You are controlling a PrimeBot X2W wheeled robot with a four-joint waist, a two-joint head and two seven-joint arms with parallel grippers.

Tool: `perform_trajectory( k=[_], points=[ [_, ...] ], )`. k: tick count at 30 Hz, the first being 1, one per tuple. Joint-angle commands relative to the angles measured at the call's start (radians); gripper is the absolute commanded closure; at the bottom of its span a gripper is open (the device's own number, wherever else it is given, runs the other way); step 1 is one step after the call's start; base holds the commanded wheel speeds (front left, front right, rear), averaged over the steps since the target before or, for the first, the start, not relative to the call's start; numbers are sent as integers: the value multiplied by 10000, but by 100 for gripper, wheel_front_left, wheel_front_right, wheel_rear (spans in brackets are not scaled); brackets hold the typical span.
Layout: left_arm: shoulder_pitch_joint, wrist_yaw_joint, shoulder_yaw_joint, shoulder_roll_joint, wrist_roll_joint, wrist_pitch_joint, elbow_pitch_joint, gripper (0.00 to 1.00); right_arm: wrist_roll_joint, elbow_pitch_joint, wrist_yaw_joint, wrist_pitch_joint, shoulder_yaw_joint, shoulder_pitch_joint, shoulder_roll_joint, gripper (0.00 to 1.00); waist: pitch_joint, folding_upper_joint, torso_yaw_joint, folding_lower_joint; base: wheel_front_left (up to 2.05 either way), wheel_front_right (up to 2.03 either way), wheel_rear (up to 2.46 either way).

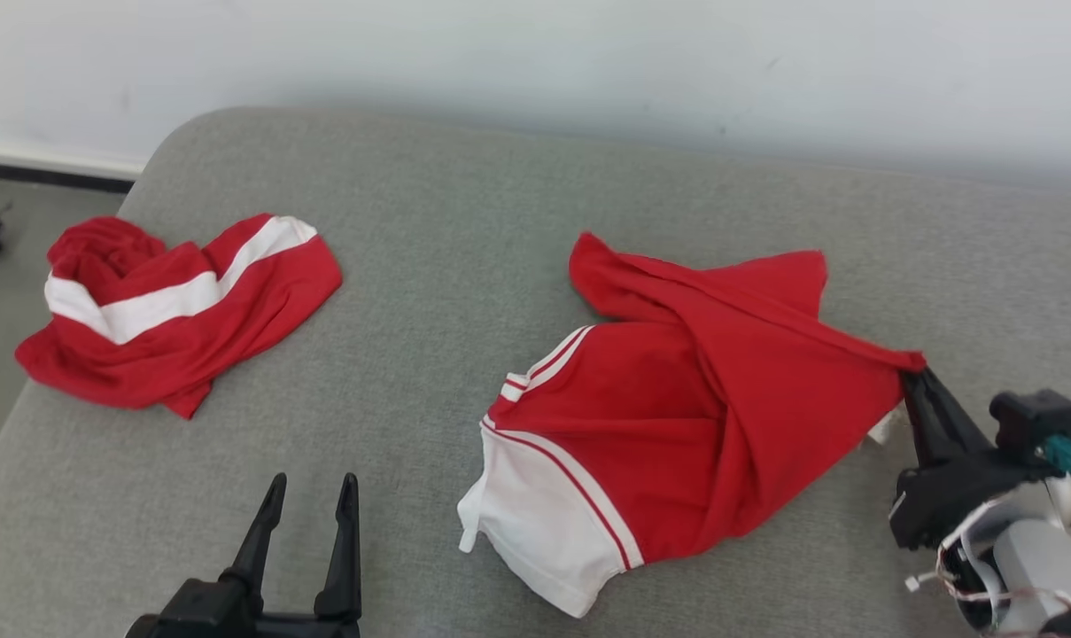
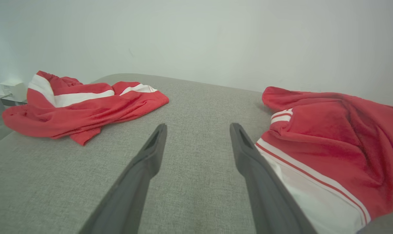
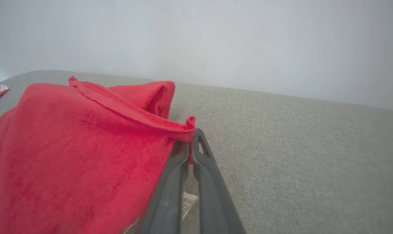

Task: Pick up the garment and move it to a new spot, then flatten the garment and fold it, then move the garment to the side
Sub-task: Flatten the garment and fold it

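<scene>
The garment [image 1: 677,416] lies crumpled on the right half of the grey worktop [image 1: 429,221], its right hem corner clenched in the jaws of the right gripper [image 1: 912,379], while the left gripper [image 1: 312,486], jaws released and empty, hovers between it and a second garment [image 1: 172,310] at the left.

Red knit garment [image 1: 703,416], white-striped sleeve, crumpled at 4 o'clock on the grey fabric cushion [image 1: 429,266]; 3 o'clock hem raised.
</scene>
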Motion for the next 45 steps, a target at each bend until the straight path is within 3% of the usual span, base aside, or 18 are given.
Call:
perform_trajectory(
  k=[1, 11, 18, 23, 24, 25, 26, 34, 45],
  points=[
    [243, 10, 30, -14, 8, -33, 28, 0, 225, -381, -23, -23, -144, 614, -67, 100, -546, -1, -578, 1, 0, 0, 0],
    [568, 10, 101, -35, 23, -33, 45, 0, 492, -3348, -23, 1380, -1468, 3249, 31, 100, -974, -1, -1289, 1, 0, 0, 0],
    [668, 10, 153, -42, 22, -33, 85, 0, 332, -5791, -23, 2731, -2939, 5518, 831, 100, -1132, -1, -1458, 1, 0, 0, 0],
    [765, 10, 207, -5, 24, -33, 95, 0, 99, -6859, -23, 3337, -3578, 6466, 1407, 100, -1207, -1, -1565, 1, 0, 0, 0],
    [784, 10, 217, 1, 21, -33, 98, 0, 49, -6995, -23, 3402, -3662, 6574, 1507, 94, -1235, -1, -1589, 1, 0, 0, 0],
    [804, 10, 239, 8, 23, -33, 100, 0, -6, -7124, -23, 3388, -3740, 6622, 1613, 51, -1259, -1, -1614, 1, 0, 0, 0],
    [826, 10, 249, 11, 25, -33, 94, 0, -33, -7223, -23, 3398, -3808, 6677, 1712, 0, -1286, -1, -1634, 1, 0, 0, 0],
    [944, 10, 349, 128, 58, -33, 44, 0, -398, -7836, -23, 2945, -3957, 6667, 2265, 0, -1507, -1, -1797, 1, 0, 0, 0],
    [1062, 10, 605, 227, 84, -33, -94, 0, -861, -8127, -23, 1854, -3648, 6492, 2555, 0, -1602, -1, -2072, 1, 0, 0, 0]
  ],
)
